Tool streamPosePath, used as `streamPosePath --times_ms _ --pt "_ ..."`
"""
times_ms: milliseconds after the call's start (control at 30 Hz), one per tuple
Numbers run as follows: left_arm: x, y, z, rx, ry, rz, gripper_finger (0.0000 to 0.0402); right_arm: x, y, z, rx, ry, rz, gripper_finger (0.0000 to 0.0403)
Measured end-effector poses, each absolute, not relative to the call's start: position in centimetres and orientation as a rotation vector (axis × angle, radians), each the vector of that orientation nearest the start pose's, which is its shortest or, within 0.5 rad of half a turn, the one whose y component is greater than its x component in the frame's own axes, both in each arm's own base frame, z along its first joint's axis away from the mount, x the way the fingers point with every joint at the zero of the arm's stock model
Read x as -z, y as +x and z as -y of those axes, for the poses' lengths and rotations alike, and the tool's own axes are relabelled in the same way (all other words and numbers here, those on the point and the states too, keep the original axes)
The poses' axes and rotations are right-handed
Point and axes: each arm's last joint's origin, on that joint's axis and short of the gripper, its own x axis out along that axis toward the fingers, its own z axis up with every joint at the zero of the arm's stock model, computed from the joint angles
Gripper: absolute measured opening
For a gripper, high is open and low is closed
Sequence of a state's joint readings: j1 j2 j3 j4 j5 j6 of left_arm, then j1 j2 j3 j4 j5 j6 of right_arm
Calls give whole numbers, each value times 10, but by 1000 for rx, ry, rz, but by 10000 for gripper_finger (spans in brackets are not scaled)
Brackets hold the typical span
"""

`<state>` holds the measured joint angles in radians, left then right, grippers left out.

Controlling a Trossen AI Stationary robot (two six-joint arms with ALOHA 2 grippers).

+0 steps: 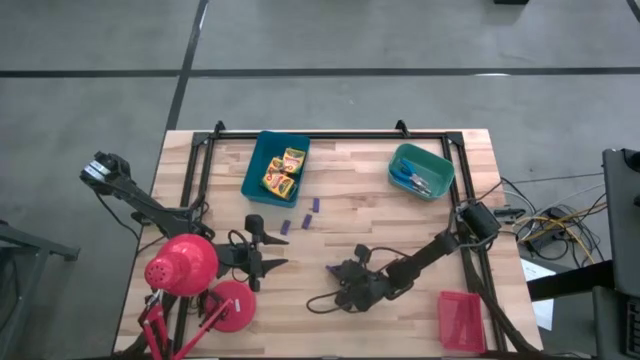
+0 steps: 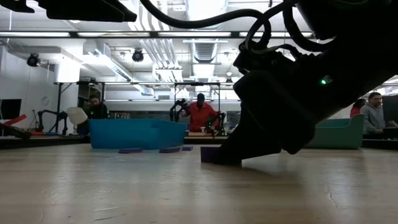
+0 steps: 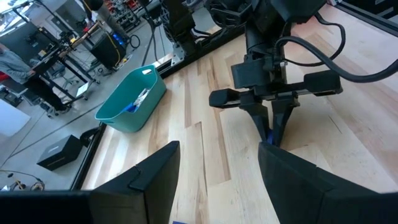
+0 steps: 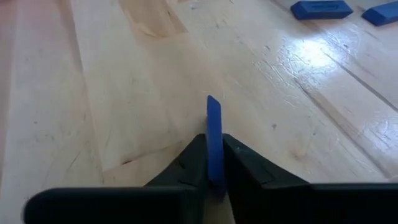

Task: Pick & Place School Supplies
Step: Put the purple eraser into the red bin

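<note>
Your right gripper point(image 4: 213, 163) is low over the middle of the table point(image 1: 400, 215) with its fingers pinched together on one small purple stick point(image 4: 214, 140); the stick stands on edge between the fingertips and juts out ahead of them, and the low view shows its end point(image 2: 210, 154) at the tabletop; three more purple sticks point(image 1: 300, 217) lie loose on the wood beyond the gripper, toward the blue tray point(image 1: 274, 168), which holds the yellow crayon boxes point(image 1: 283, 172); the teal tray point(image 1: 421, 171) sits well apart from the gripper toward the far right corner, with blue-handled scissors point(image 1: 412, 180) inside it; the red tray point(image 1: 461, 321) lies near the right arm at the near edge; your left gripper point(image 3: 217, 171) waits with its fingers spread wide and nothing between them, facing the right gripper across bare wood, just beside the red desk lamp point(image 1: 185, 268).
</note>
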<state>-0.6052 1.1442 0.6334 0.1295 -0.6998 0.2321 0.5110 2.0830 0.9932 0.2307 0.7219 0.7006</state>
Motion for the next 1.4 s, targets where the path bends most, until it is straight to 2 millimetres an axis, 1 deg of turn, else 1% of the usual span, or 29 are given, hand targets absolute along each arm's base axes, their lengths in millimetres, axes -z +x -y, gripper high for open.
streamPosePath --times_ms 100,167,400,533,567,667,800,933,1100,1200,1400 --pt "-243 206 120 -58 462 -314 223 -76 336 -166 426 170 -585 24" --pt "-243 206 120 -58 462 -314 223 -76 336 -166 426 170 -586 18" --pt "-243 206 120 -58 462 -314 223 -77 335 -166 431 165 -583 22" --pt "-243 206 120 -58 462 -314 223 -87 332 -164 433 144 -598 22" --pt "-243 206 120 -58 462 -314 223 -92 332 -164 429 138 -597 22" --pt "-243 206 120 -57 464 -317 223 -115 326 -166 408 141 -592 22" --pt "-242 205 120 -57 466 -319 223 -145 311 -171 326 149 -642 22" --pt "-242 205 120 -57 468 -322 223 -181 286 -172 247 159 -713 22" --pt "-242 205 119 -57 470 -325 223 -221 250 -166 174 319 -830 22" --pt "-242 205 119 -57 470 -324 223 -235 230 -162 149 388 -914 22" --pt "-242 205 119 -57 469 -324 223 -249 200 -160 73 509 -1107 22"
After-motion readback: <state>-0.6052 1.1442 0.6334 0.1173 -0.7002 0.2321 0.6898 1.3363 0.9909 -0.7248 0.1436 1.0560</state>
